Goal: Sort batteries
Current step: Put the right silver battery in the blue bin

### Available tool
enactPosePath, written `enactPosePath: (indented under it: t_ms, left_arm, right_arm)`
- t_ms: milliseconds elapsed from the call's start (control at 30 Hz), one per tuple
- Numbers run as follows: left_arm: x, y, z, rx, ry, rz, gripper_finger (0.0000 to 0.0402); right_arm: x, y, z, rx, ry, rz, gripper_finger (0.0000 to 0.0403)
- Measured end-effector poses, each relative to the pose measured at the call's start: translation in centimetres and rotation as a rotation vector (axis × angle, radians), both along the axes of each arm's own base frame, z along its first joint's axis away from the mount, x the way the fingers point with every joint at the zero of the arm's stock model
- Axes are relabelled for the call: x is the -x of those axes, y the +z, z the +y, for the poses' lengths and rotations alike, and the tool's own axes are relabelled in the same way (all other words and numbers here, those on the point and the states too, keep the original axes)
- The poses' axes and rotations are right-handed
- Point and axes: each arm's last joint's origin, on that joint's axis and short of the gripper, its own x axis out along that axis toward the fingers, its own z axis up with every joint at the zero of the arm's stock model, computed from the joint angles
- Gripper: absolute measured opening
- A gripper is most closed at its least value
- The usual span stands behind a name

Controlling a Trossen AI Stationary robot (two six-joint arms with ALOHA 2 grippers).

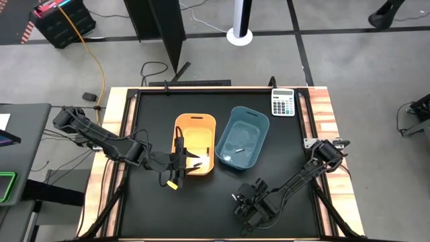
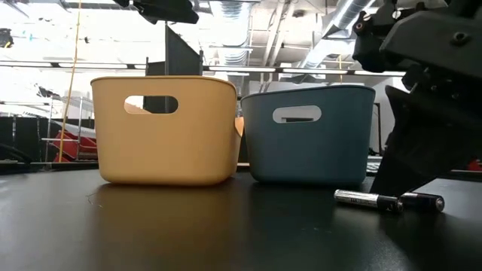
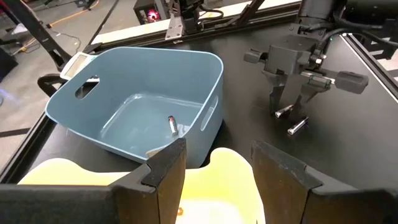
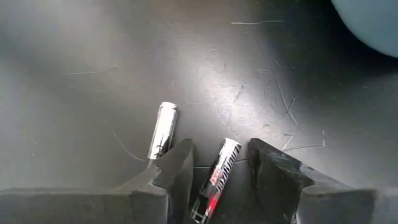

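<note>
Overhead, the black surface [image 1: 154, 107] fills the middle of the frame, bounded by a wooden border at left and right. Two bins stand side by side at its centre, nearly touching: the orange bin [image 1: 196, 144] left of centre and the blue bin [image 1: 242, 138] right of centre, apparently one for each battery kind. A calculator [image 1: 283, 102] lies at the upper right of the surface, well apart from the work.

The left gripper [image 1: 180, 160] sits over the near rim of the orange bin, fingers spread wide and holding nothing, a posture consistent with release over that bin. A dark battery [image 1: 195, 165] lies inside the orange bin near this gripper; a pale battery [image 1: 236, 150] rests on the blue bin's floor.

The right gripper [image 4: 217, 168] is low on the surface at lower centre of the overhead frame, fingers narrowly parted and straddling a red-marked battery [image 4: 214, 177] without visibly clamping it; the grasp appears about to be made. A silver battery [image 4: 163, 130] lies just beside the outer face of one finger, so closing or lifting could nudge it.

Open surface lies below and to the right of the bins. The lift path toward either bin must clear a tall wall.
</note>
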Motion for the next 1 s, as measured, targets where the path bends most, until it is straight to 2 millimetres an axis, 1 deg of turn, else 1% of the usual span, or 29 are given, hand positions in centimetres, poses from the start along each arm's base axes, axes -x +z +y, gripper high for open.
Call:
enactPosePath:
  t_ms: [133, 367, 533, 667, 1000]
  left_arm:
    - [0.01, -0.01, 0.00, -0.001, 0.000, 0.001, 0.0173]
    - [0.03, -0.06, 0.01, -0.003, 0.000, 0.007, 0.0173]
    - [0.03, -0.06, 0.01, -0.003, 0.000, 0.007, 0.0173]
    - [0.03, -0.06, 0.01, -0.003, 0.000, 0.007, 0.0173]
    - [0.03, -0.06, 0.00, -0.003, 0.000, 0.007, 0.0173]
  right_arm:
    - [0.08, -0.05, -0.01, -0.016, 0.004, 0.025, 0.0141]
    - [0.22, -0.06, -0.02, -0.031, 0.013, 0.058, 0.0069]
    - [0.21, -0.02, 0.00, -0.033, 0.019, 0.061, 0.0033]
    - [0.20, -0.01, 0.02, -0.032, 0.031, 0.065, 0.0021]
    - [0.21, -0.03, 0.04, -0.021, 0.053, 0.075, 0.0018]
